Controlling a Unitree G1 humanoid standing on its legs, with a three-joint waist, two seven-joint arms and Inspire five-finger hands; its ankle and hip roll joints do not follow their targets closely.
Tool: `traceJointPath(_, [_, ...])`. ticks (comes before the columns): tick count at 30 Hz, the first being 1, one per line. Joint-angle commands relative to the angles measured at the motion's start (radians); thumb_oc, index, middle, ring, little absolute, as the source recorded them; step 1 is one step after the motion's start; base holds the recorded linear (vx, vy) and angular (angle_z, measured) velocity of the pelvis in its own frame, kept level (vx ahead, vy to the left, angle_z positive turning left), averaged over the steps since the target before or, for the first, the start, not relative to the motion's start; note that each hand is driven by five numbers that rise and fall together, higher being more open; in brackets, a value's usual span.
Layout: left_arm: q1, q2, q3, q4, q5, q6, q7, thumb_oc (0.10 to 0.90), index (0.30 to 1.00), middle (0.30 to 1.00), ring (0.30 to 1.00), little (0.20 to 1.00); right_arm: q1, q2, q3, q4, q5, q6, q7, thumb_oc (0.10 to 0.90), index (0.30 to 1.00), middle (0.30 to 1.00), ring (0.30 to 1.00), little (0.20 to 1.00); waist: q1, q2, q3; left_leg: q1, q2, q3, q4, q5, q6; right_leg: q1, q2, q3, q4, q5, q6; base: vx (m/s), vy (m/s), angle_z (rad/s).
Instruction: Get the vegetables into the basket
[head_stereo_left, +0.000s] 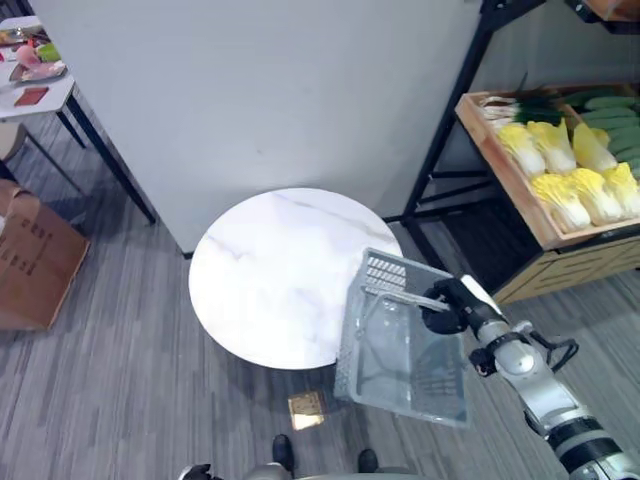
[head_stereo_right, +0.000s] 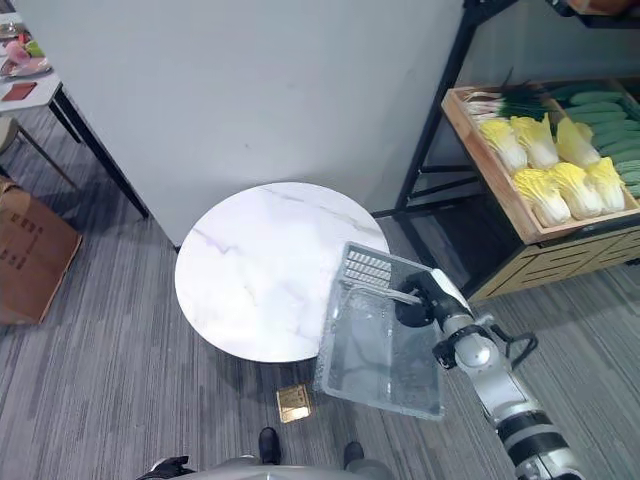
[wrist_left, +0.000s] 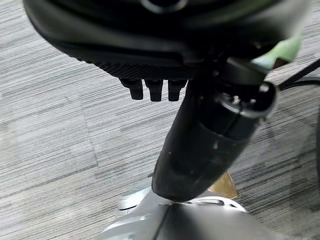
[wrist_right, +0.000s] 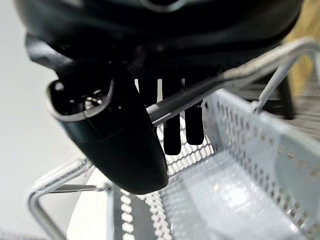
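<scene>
A pale grey perforated basket (head_stereo_left: 400, 350) hangs tilted, its far corner over the near right edge of the round white table (head_stereo_left: 270, 270). My right hand (head_stereo_left: 445, 305) is shut on the basket's wire handle (wrist_right: 210, 82), which runs between the thumb (wrist_right: 115, 135) and the curled fingers. The basket (wrist_right: 260, 145) holds nothing. The vegetables lie in a wooden crate (head_stereo_left: 500, 165) on the shelf at the right: yellow cabbages (head_stereo_left: 570, 185), green cucumbers (head_stereo_left: 615, 120) and leeks (head_stereo_left: 520, 105). My left hand (wrist_left: 210, 130) hangs over the floor, relaxed and holding nothing.
A black shelf frame (head_stereo_left: 450, 110) stands at the right against the white wall. A cardboard box (head_stereo_left: 35, 255) sits on the floor at the left, with another table (head_stereo_left: 40, 95) behind it. A small tan square (head_stereo_left: 307, 408) lies on the floor by the basket.
</scene>
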Motion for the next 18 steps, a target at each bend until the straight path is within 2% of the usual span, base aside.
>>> traceJointPath(1, [-0.077,0.001,-0.020,0.064,0.020,-0.004,-0.017,0.900,1.000,1.000,1.000,1.000,-0.156,0.006,-0.096,-0.131,-0.004,-0.100,-0.062,0.400,0.300,0.300,0.300,0.300,0.025,-0.050,-0.038,0.046,-0.008,-0.074,0.008,-0.089,-0.035,-0.011,-0.038,-0.006,0.063,-0.019,0.066,0.00,0.000,0.00])
traceJointPath(4, [-0.063,-0.030,-0.031,0.073,0.059,0.001,-0.027,0.900,1.000,1.000,1.000,1.000,-0.023,0.065,-0.130,-0.143,0.005,-0.102,-0.056,0.400,0.300,0.300,0.300,0.300,-0.018,-0.031,-0.039,0.070,-0.010,-0.035,0.016,-0.109,-0.025,-0.022,-0.037,0.034,0.073,-0.014,0.070,-0.02,0.080,-0.16])
traceJointPath(9, [-0.088,-0.027,-0.056,0.056,0.102,-0.003,-0.021,0.900,1.000,1.000,1.000,1.000,0.039,0.145,-0.090,-0.153,0.034,-0.112,-0.048,0.400,0.300,0.300,0.300,0.300,-0.076,-0.015,0.000,0.070,-0.021,0.052,0.026,-0.127,-0.007,-0.088,-0.037,0.127,0.100,0.014,0.098,-0.06,0.118,-0.80])
traceJointPath(14, [-0.100,-0.012,-0.062,0.044,0.123,-0.010,-0.018,0.900,1.000,1.000,1.000,1.000,0.017,0.160,-0.051,-0.161,0.030,-0.113,-0.044,0.400,0.300,0.300,0.300,0.300,-0.096,-0.011,0.016,0.069,-0.023,0.133,0.020,-0.134,-0.003,-0.139,-0.032,0.184,0.096,0.053,0.126,-0.03,0.078,-0.59])
traceJointPath(18, [-0.115,0.001,-0.058,0.040,0.123,-0.013,-0.012,0.900,1.000,1.000,1.000,1.000,-0.008,0.166,-0.027,-0.163,0.028,-0.116,-0.046,0.400,0.300,0.300,0.300,0.300,-0.098,-0.015,0.033,0.068,-0.020,0.183,0.020,-0.135,-0.004,-0.173,-0.031,0.186,0.096,0.086,0.143,-0.03,0.026,-0.65])
